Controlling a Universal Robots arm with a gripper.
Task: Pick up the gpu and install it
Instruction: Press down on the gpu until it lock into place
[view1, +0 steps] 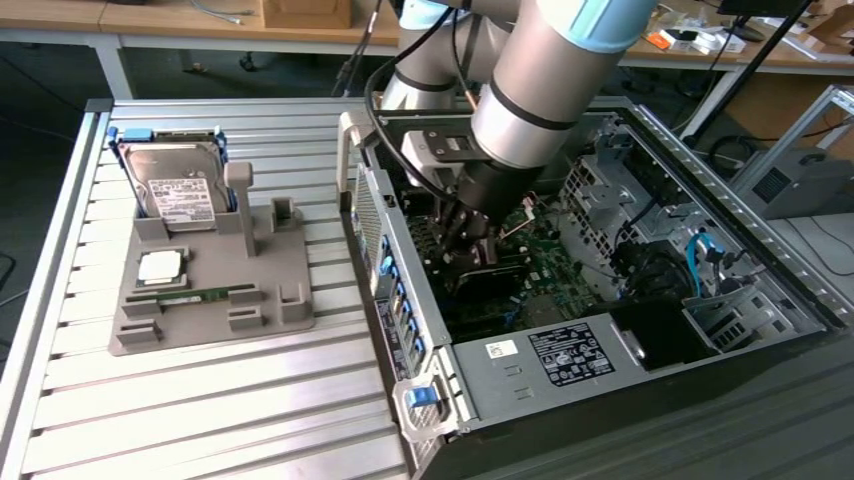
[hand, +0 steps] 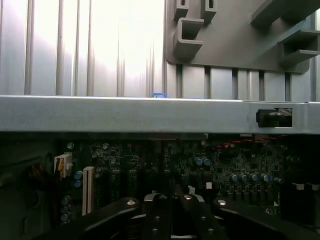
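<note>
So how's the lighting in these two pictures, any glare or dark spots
Wrist view: strong glare washes out the slatted table, while the motherboard inside the case sits dim. Exterior view: even light on the table and hard drive; the case interior under the arm is shadowed.

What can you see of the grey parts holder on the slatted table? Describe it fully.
The grey parts holder is a flat, matte, plastic-looking tray with raised blocks and slots, lying on the slatted table, apart from the computer case. A hard drive stands upright in its far slot; a small chip and a RAM stick rest on it.
</note>
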